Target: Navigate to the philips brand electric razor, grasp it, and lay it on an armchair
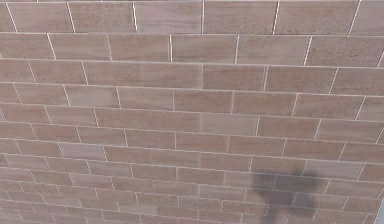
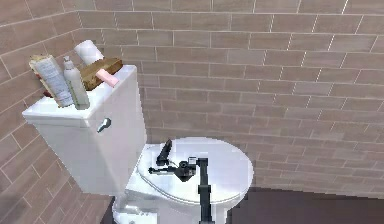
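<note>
Several toiletries crowded the top of the toilet tank (image 2: 85, 125) at about ten o'clock in the arm side view: a paper roll (image 2: 90, 50) at the back, a pale bottle (image 2: 73, 85) standing upright in front of it, and a pink box (image 2: 105, 75) lying flat beside them. They sat there as on a shelf, well apart from the work below.

On the closed toilet lid (image 2: 228, 165), near six o'clock of that view, lay one dark stick-shaped thing (image 2: 163, 152), tilted. Its shape and colour fitted the razor of the task, though it was too small to be sure. The flat lid served as its resting place, low and easy to reach from the side.

The arm (image 2: 205, 195) rose from the bottom edge over the lid, and the gripper (image 2: 160, 170) sat at roughly six o'clock from the dark thing, very near it. Whether it touched the thing, or held anything at all, could not be told, since the thing rested on the lid right at the fingers. I judged the robot parked side-on so the arm could reach the lid, which was why the forward view faced a bare brick wall (image 1: 190, 100). The grasp seemed the step in hand, and a slim thing on a smooth lid could slide away if nudged.
</note>
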Tool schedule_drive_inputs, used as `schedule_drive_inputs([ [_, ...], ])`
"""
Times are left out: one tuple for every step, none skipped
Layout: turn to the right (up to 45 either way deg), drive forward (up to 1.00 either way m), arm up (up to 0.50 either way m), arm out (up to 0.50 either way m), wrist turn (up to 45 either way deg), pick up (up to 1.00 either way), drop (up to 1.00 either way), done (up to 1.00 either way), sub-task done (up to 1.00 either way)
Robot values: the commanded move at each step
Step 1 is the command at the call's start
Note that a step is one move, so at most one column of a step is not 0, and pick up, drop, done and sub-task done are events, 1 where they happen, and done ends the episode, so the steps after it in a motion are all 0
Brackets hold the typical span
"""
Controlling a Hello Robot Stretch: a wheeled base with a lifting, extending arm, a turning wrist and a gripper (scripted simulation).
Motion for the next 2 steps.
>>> schedule_drive_inputs([
  [0.0, 0.00, 0.10, 0.00, 0.0, 0.00, 0.00, 0.00, 0.00],
  [0.0, 0.00, 0.42, 0.00, 0.0, 0.00, 0.00, 0.00, 0.00],
])
